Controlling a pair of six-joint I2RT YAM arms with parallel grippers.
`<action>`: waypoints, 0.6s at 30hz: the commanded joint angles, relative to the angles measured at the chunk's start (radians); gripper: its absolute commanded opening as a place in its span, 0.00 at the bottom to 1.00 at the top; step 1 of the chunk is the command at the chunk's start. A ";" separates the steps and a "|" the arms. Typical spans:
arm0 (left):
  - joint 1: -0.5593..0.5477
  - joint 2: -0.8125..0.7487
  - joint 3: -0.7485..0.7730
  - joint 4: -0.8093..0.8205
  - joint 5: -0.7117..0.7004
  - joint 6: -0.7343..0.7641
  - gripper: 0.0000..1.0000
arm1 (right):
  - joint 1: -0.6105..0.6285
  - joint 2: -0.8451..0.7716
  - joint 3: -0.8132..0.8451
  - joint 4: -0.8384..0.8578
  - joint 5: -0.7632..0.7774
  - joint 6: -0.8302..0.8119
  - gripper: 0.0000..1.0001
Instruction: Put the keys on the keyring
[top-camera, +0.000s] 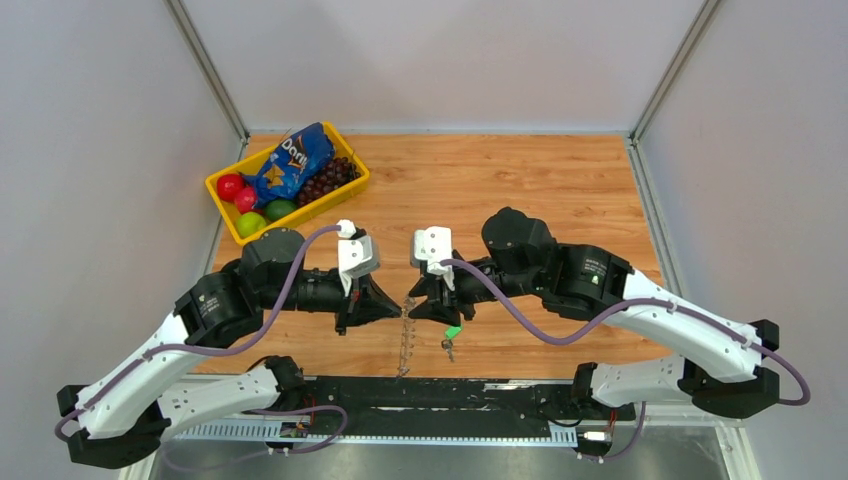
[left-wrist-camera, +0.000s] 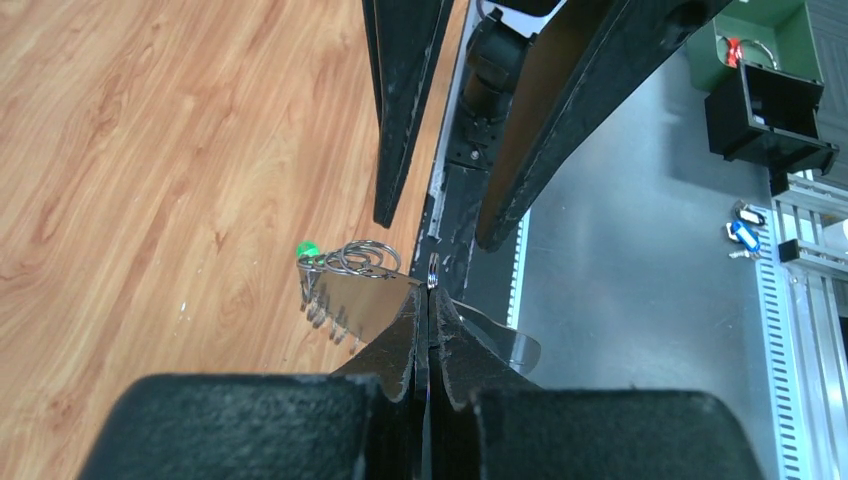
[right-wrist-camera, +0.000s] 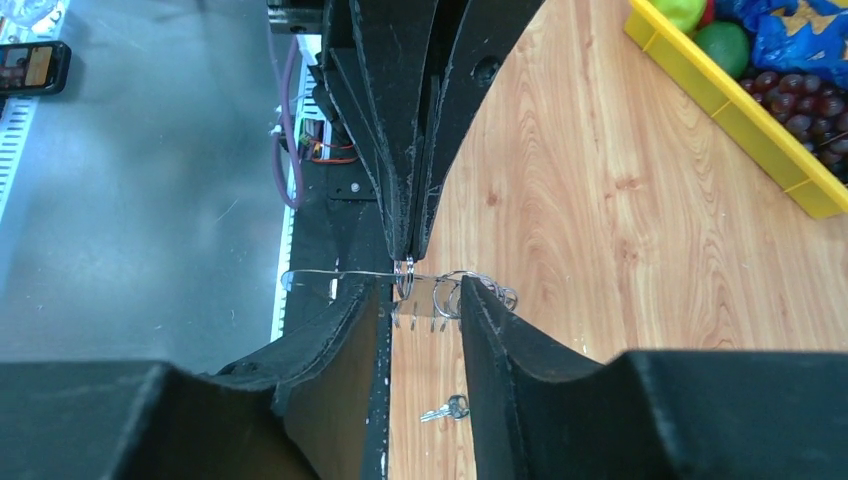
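1. Left gripper (left-wrist-camera: 428, 288): its 2 fingers (left-wrist-camera: 400, 335) are pressed together; the tips pinch the thin wire of the keyring (left-wrist-camera: 350, 292) at 1 point on its rim.
2. Keyring: held above the near part of the table (top-camera: 520, 190), between the 2 grippers; in the left wrist view the hoop extends sideways from the pinch point, with a jagged fringe of small silver pieces along its lower side and several small rings stacked at its top; in the top view it hangs as a thin silvery strip down toward the near table edge.
3. Right gripper (right-wrist-camera: 420, 290): its 2 fingers (right-wrist-camera: 490, 340) are spread, with a clear gap between them; they stand 1 on each side of the keyring; the wire crosses the gap and the fringe pieces show inside it; the pictures do not show whether either finger touches the wire.
4. Keys (top-camera: 448, 346): small and dark, with a green tag (top-camera: 453, 332); they sit just below the right gripper, near the keyring; whether they lie on the wood or hang cannot be told; 1 key (right-wrist-camera: 445, 408) shows through the finger gap in the right wrist view.
5. Yellow bin (top-camera: 225, 205): at the far left corner of the table, well apart from both grippers; it holds a blue chip bag (top-camera: 295, 160), dark grapes (top-camera: 332, 178) and red and green fruit.
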 joint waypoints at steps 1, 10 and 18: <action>-0.002 -0.005 0.047 0.001 0.028 0.039 0.00 | 0.006 0.012 0.040 -0.012 -0.066 -0.030 0.37; -0.002 -0.012 0.054 -0.006 0.023 0.044 0.00 | 0.006 0.035 0.051 -0.012 -0.102 -0.031 0.33; -0.003 -0.017 0.056 -0.002 0.036 0.041 0.00 | 0.006 0.075 0.072 -0.010 -0.105 -0.030 0.32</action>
